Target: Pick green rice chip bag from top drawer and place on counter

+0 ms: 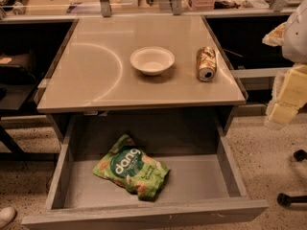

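The green rice chip bag (131, 167) lies flat in the open top drawer (201, 178), left of the middle, with its dark-green "dang" logo facing up. The drawer is pulled out below the counter (96, 71). My gripper (285, 102) hangs at the right edge of the view, beside the counter's right front corner and above the floor. It is well to the right of the bag and higher than it, and it holds nothing that I can see.
A white bowl (152, 60) stands on the middle of the counter. A gold drink can (206, 63) lies on its side to the right of the bowl. Dark shelving flanks the counter. Chair casters (291, 198) sit on the speckled floor at the right.
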